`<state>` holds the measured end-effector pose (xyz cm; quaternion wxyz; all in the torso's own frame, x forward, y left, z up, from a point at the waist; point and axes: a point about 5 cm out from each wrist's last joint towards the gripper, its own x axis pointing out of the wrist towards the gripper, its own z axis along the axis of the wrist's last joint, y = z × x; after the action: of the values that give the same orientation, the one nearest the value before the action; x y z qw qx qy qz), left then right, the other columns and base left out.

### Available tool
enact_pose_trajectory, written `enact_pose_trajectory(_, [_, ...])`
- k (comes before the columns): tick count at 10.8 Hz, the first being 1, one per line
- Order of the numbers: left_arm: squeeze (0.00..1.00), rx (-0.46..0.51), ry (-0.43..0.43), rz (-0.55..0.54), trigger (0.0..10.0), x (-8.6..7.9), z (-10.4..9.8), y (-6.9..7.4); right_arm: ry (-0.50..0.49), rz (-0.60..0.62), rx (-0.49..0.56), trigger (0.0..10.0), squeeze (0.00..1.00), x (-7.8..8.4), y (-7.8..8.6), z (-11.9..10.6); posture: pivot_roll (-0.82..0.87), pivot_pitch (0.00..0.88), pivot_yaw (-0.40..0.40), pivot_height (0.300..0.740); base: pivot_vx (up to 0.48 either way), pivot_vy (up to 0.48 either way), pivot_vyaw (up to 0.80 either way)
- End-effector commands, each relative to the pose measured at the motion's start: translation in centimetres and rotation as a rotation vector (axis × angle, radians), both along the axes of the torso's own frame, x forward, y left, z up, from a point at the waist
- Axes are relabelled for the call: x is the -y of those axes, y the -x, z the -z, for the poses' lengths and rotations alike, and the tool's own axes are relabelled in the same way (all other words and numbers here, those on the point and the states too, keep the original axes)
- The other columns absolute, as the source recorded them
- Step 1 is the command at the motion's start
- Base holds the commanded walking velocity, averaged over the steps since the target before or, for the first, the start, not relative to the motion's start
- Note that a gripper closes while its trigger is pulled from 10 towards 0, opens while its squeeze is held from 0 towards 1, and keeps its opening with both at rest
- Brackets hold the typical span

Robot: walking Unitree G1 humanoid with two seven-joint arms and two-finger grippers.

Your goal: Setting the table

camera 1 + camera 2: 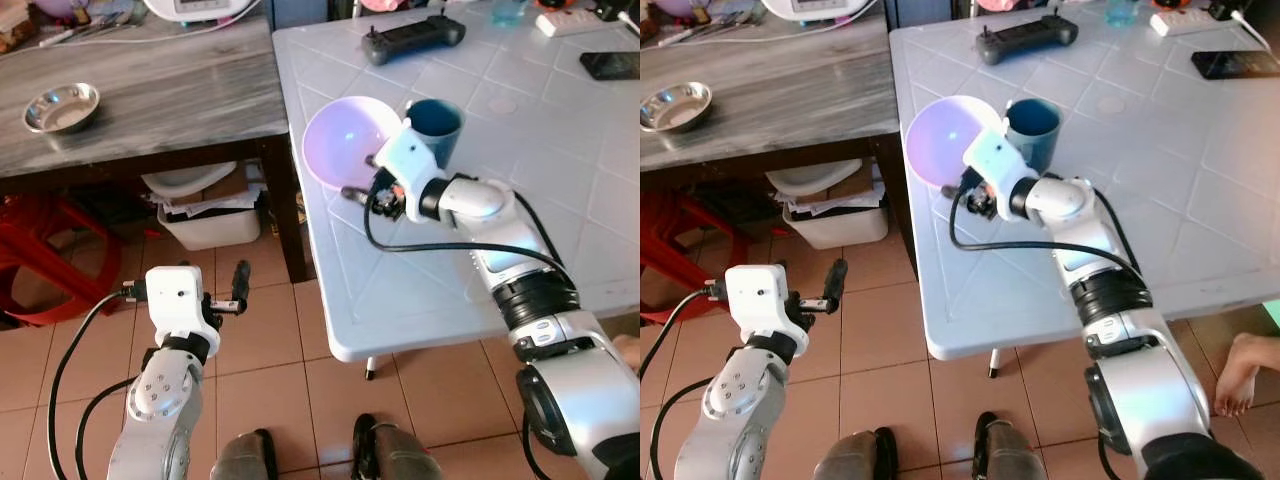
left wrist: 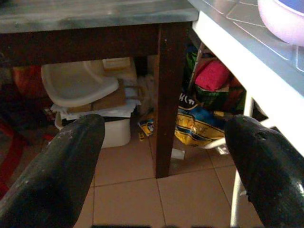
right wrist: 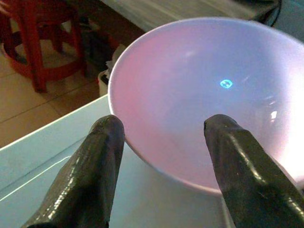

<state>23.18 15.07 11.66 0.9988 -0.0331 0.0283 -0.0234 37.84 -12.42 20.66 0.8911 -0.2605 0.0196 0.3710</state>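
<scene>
Left eye view puts your right gripper (image 1: 362, 178) at the pink bowl's (image 1: 345, 140) near rim, a blue cup (image 1: 436, 125) just behind. Right wrist view adds what that hides: fingers (image 3: 97, 156) apart, straddling the rim; seat one inside before closing. Left wrist view: left gripper (image 2: 161, 161) open, idle over floor.
</scene>
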Motion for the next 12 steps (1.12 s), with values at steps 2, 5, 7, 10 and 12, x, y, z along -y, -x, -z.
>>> enact_pose_trajectory(2, [0.00,-0.005,-0.010,-0.014,10.0,-0.4,0.1,-0.1,-0.026,0.020,0.046,10.0,0.00,0.4,0.0,-1.0,0.02,0.196,0.065,0.740,0.000,0.000,0.00])
enact_pose_trajectory(5, [0.00,-0.015,-0.011,-0.002,10.0,-0.3,0.2,-0.2,0.069,-0.040,0.025,10.0,1.00,0.6,-0.2,-1.0,0.02,0.200,0.066,0.740,0.000,0.000,0.00])
enact_pose_trajectory(7, [0.00,-0.024,-0.015,-0.008,10.0,-0.5,0.4,-0.1,0.140,-0.072,0.088,10.0,1.00,0.6,-0.6,-2.0,0.02,0.196,0.063,0.740,0.000,0.000,0.00])
enact_pose_trajectory(10, [0.00,-0.024,-0.010,-0.008,10.0,-0.4,0.4,-0.1,0.146,-0.116,0.195,10.0,0.00,0.2,-0.8,-3.4,0.03,0.195,0.064,0.740,0.000,0.000,0.00])
enact_pose_trajectory(12, [0.00,-0.037,-0.011,-0.003,10.0,-0.5,0.5,0.2,0.204,-0.116,0.204,10.0,0.00,0.5,-1.1,-3.2,0.03,0.212,0.068,0.740,0.000,0.000,0.00])
